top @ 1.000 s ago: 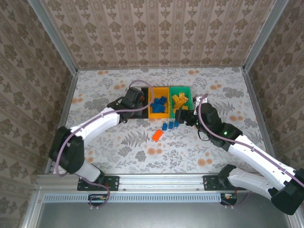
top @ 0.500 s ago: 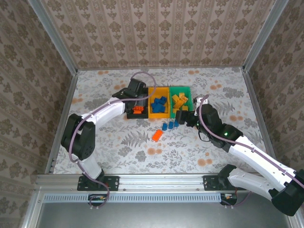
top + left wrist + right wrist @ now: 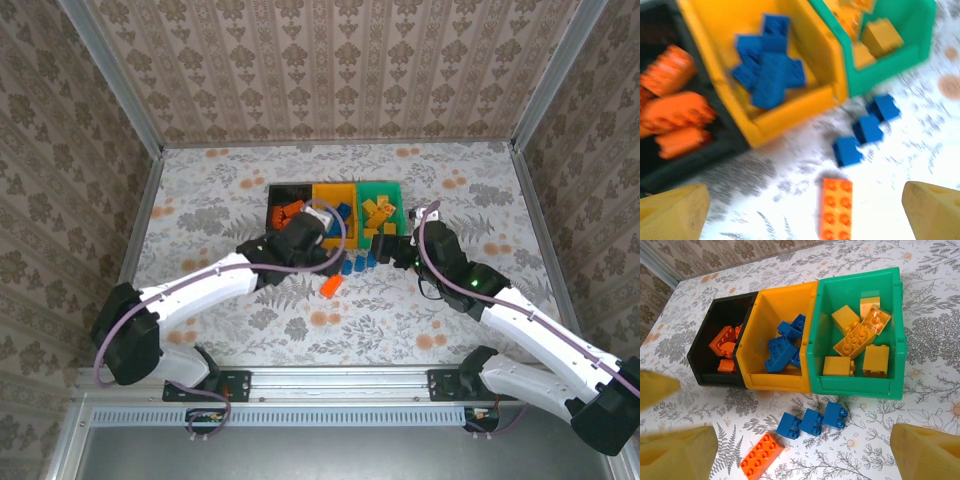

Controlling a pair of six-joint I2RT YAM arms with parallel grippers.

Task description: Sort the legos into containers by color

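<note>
Left gripper (image 3: 804, 212) has swung over the orange brick (image 3: 836, 209), jaws wide, empty; right gripper (image 3: 802, 452) also open and empty

A flowery tabletop (image 3: 200, 200) fills the middle; patterned wallpaper (image 3: 330, 70) lines the top and sides; a metal rail (image 3: 330, 381) crosses the bottom.

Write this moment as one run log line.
left claw open, empty | right claw open, empty | loose: one orange lego, three blue legos
</note>
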